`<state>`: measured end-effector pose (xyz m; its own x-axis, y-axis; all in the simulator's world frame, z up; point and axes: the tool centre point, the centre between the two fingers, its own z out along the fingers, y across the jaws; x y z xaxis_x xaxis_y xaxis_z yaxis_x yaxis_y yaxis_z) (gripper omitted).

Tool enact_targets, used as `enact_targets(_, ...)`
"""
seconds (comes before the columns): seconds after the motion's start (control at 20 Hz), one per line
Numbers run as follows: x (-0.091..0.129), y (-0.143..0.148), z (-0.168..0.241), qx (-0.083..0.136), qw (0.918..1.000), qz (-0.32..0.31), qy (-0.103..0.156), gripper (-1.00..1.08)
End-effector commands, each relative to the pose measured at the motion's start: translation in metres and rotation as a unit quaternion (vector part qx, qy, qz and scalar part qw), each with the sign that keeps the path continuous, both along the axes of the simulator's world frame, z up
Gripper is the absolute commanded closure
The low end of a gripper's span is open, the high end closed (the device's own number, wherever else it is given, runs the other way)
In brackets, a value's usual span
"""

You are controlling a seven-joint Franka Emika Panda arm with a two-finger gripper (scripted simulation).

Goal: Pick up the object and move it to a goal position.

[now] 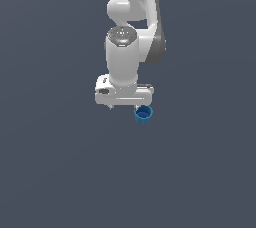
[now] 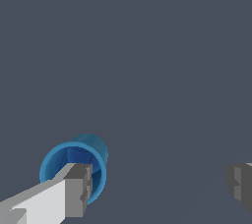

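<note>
One blue cup [image 1: 143, 114] is sitting on the dark table [image 1: 60, 172], just past the white arm's [image 1: 131, 22] hand, at about five o'clock from the wrist in the exterior view. The jaws [image 2: 160, 183] are standing wide open and holding nothing. In the wrist view one finger [image 2: 78, 188] is hanging directly over the cup's [image 2: 74, 169] rim and hollow mouth, while the other finger [image 2: 241, 183] is sitting well apart, with only bare table between the two.

So the cup is not lying in the gap between the fingers; it is lying under one of them. That, I judge, is where the risk is building. If the hand is lowered from this pose, the near finger is likely to be driving into the cup's mouth or onto its rim, tipping it or pushing it away. Closing from here would probably be sweeping empty space, or catching a single wall and flicking the light ribbed cup sideways. A sideways shift, centring the gap over the cup, looks necessary before descending. No goal marker is showing in either view.
</note>
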<state>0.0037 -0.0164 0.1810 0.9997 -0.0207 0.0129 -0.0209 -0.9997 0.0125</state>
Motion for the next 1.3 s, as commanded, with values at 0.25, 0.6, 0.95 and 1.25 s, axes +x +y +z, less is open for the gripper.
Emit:
enact_targets(0.25,-0.004,-0.008,-0.005,0.002,1.0000,-0.004,0.007,-0.20)
enact_targets(0.6,-0.006,-0.009,-0.007,0.001,1.0000,0.001,0.009,-0.20)
enact_targets(0.95,-0.014,0.010,-0.020,-0.016,0.9973,0.069,0.018,-0.20)
enact_targets(1.25,-0.031,0.043,-0.040,-0.041,0.9808,0.188,0.033,-0.20)
